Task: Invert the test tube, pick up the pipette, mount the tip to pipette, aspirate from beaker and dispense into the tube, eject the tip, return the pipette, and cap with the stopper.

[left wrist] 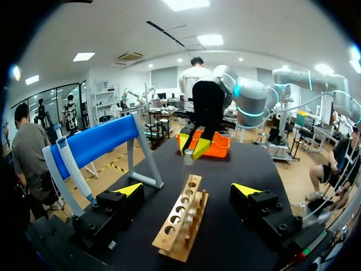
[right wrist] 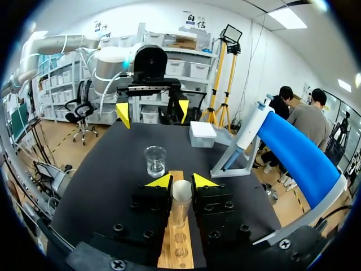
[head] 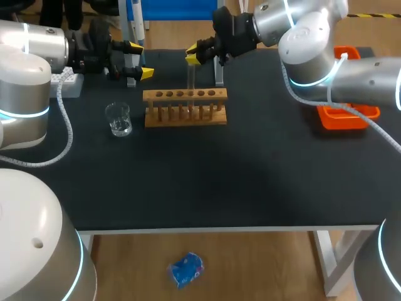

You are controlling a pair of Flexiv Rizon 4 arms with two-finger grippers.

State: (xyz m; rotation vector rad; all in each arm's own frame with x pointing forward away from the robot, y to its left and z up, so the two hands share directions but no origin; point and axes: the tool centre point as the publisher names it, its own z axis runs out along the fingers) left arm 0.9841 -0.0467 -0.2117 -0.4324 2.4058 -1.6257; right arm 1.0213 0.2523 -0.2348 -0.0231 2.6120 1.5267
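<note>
Plainly my right gripper point(right wrist: 181, 182) was closed on the test tube point(head: 191, 80), one yellow-tipped finger pressed to each side of its upper end; the tube stood upright over the wooden rack point(head: 185, 114), above the holes near the rack's middle; whether its lower end sat in a hole or hung just above one I could not quite make out from the head view. My left gripper point(left wrist: 187, 189) stood wide open and held nothing; it hung high over the back-left of the black table point(head: 207, 182), off the rack's left end, and faced my right gripper along the rack's length. The glass beaker point(head: 118, 119) stood on the table just beside the rack's left end, touching neither the rack nor either gripper. The pipette point(right wrist: 248, 131) leaned on its blue stand point(right wrist: 302, 155) at the table's far edge, behind the rack; a white box point(right wrist: 202, 134) lay at the back-left, near the stand's foot. The orange tray point(head: 341, 118) lay well apart at the table's right side, partly hidden under my right arm point(head: 326, 44).
</note>
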